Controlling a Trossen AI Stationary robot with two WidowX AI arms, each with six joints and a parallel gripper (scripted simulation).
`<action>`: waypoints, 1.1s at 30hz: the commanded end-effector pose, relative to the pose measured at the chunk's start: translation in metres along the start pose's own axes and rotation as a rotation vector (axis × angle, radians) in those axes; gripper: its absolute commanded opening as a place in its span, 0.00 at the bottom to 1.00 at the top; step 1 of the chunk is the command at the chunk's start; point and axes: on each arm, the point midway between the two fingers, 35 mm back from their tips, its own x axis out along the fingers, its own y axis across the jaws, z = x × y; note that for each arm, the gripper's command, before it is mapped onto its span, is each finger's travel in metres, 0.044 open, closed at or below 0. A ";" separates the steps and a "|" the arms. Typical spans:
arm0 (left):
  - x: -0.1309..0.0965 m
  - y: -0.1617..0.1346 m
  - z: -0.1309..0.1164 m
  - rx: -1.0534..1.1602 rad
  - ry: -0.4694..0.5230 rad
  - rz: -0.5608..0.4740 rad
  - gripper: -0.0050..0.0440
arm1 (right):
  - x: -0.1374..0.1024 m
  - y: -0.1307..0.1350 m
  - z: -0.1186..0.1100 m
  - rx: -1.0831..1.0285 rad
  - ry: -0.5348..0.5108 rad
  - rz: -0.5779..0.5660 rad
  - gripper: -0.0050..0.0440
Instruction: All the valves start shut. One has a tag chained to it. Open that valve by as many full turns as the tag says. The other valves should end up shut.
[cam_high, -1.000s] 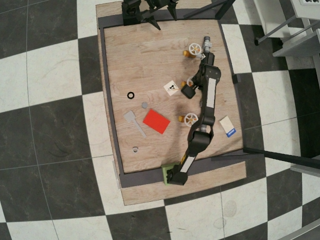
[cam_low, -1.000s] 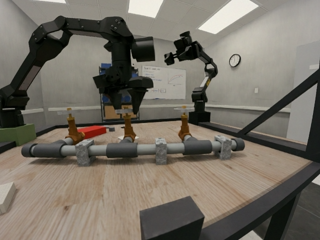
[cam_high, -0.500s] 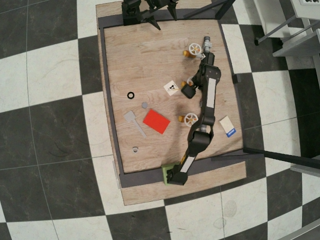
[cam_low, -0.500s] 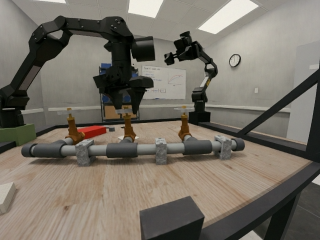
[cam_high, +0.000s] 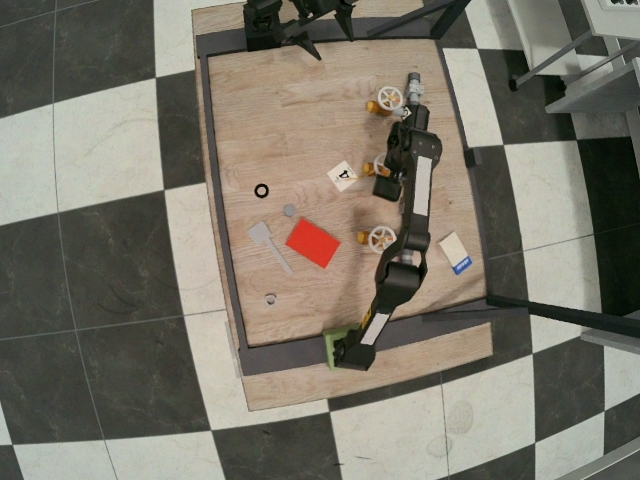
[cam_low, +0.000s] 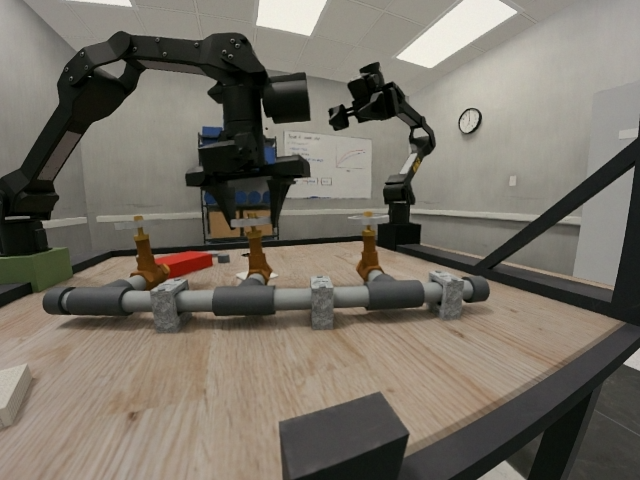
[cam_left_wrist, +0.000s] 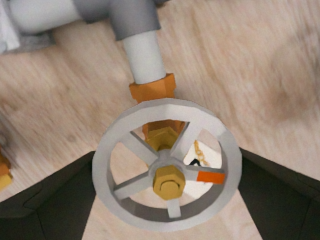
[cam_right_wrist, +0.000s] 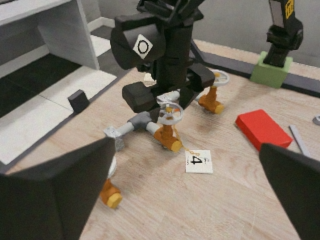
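Observation:
The middle valve (cam_high: 368, 168) (cam_low: 256, 255) (cam_right_wrist: 167, 135) is orange with a grey five-spoke handwheel (cam_low: 250, 222) (cam_left_wrist: 170, 107). A white tag reading 4 (cam_high: 337, 176) (cam_right_wrist: 199, 167) is chained to it and lies on the table. My left gripper (cam_low: 250, 224) (cam_left_wrist: 165, 156) points down and is shut on the handwheel, its fingers against opposite sides of the rim. An orange mark is on the right spoke in the left wrist view. The other valves (cam_high: 374, 107) (cam_high: 363, 237) stand on either side, untouched. My right gripper (cam_high: 336, 49) (cam_right_wrist: 185, 146) is open, away from the valves.
A grey pipe (cam_low: 294, 298) on stone-like supports joins the valves. A red block (cam_high: 313, 242) (cam_right_wrist: 262, 127), a grey scraper (cam_high: 258, 233), a black ring (cam_high: 261, 184) and a grey disc (cam_high: 289, 210) lie on the valves' open side. A white and blue box (cam_high: 454, 251) lies on the other side of the pipe.

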 end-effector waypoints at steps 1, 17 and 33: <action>-0.019 0.002 -0.001 -0.159 -0.007 0.044 0.70 | -0.005 0.001 0.009 0.000 -0.027 0.001 0.92; -0.019 0.001 -0.002 -0.632 -0.015 0.043 0.70 | -0.005 0.001 0.009 0.000 -0.027 0.001 0.92; -0.019 0.000 -0.002 -1.104 -0.025 0.039 0.70 | -0.005 0.001 0.009 0.000 -0.027 0.001 0.92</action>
